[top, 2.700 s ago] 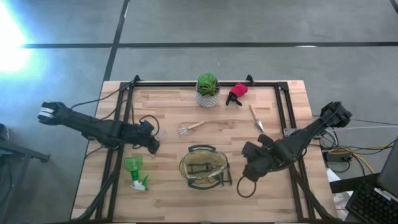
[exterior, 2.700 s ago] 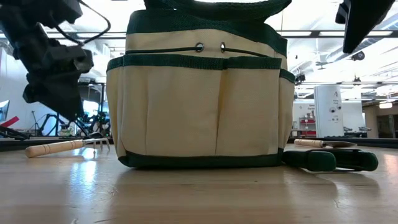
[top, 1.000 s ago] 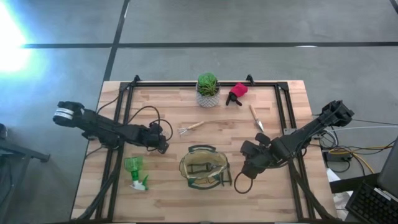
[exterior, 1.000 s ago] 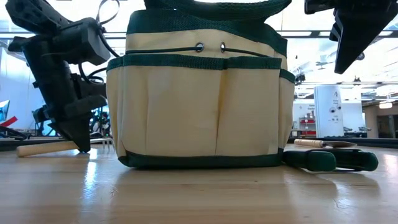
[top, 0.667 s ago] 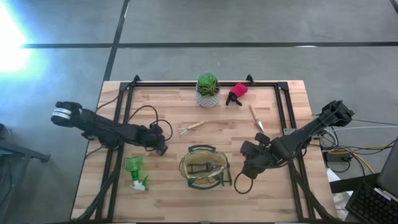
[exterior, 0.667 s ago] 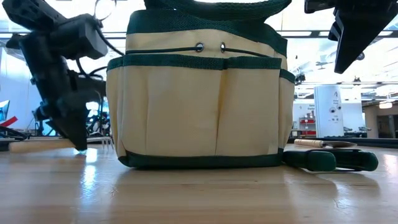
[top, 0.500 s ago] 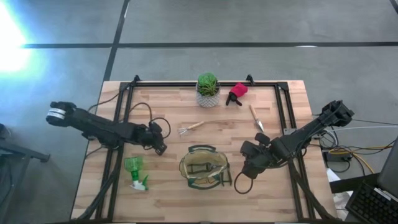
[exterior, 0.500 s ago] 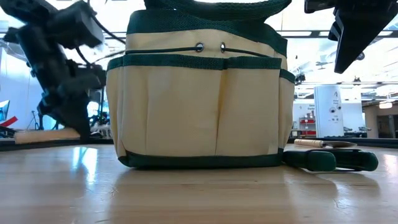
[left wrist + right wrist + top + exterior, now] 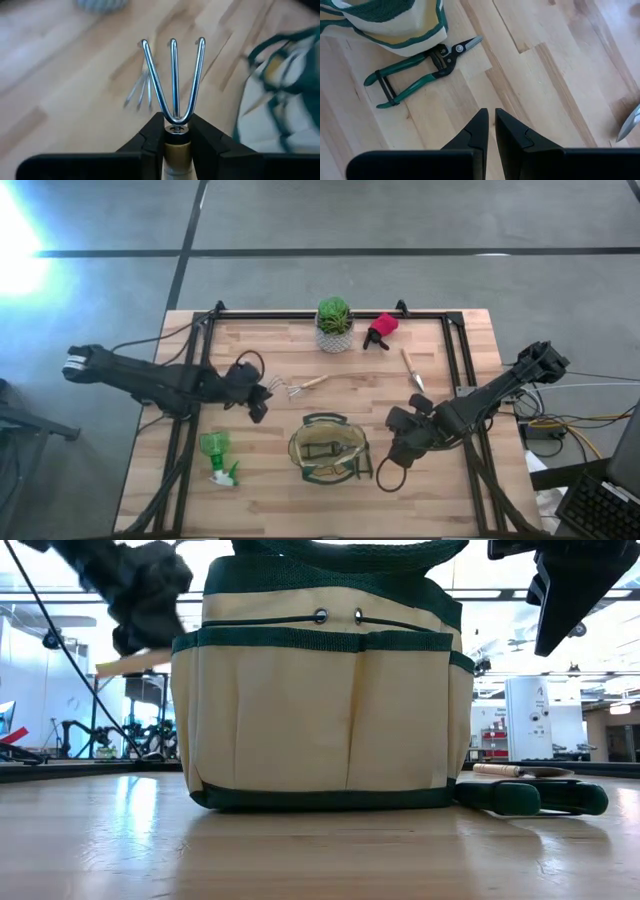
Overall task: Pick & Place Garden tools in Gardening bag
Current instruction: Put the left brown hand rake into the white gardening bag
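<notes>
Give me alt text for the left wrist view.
The left gripper is shut on a wooden-handled fork, its three shiny tines pointing ahead, held above the wooden table. A second fork lies on the wood below, and the cream-and-green bag shows blurred off to one side.
</notes>
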Available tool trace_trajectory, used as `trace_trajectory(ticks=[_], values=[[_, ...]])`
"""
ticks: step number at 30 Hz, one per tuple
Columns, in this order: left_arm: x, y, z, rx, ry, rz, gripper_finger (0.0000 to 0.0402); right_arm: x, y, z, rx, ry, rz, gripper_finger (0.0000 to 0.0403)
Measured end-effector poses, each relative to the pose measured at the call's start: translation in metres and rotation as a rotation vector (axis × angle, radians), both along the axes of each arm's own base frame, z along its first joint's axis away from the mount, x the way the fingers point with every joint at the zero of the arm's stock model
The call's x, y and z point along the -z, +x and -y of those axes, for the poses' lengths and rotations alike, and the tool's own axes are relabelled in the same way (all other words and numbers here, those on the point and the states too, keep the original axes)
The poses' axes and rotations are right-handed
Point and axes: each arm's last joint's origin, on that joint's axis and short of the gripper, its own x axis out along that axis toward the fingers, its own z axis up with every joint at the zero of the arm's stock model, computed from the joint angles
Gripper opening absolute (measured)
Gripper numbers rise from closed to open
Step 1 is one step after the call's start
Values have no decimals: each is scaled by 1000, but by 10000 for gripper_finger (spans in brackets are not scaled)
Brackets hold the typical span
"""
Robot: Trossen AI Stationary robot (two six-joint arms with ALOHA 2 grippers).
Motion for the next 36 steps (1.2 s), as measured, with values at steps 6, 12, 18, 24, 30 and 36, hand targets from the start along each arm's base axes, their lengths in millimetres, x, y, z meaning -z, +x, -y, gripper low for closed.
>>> trace_trajectory(ticks=[6, 12, 18, 24, 30, 36], values=[[-25, 11, 1, 71, 79, 141, 67, 0, 0, 0, 0, 1, 3, 27], [-36, 20, 5, 199, 109, 258, 67, 0, 1, 0, 0, 2, 7, 27], [-36, 22, 6, 243, 110, 263, 67, 0, 1, 0, 0, 4, 10, 27], [-40, 23, 8, 290, 103, 290, 67, 0, 1, -1, 0, 5, 12, 27], [-51, 27, 13, 425, 68, 421, 67, 0, 1, -1, 0, 8, 17, 27], [-61, 29, 18, 524, 55, 528, 67, 0, 2, -1, 0, 10, 20, 27]])
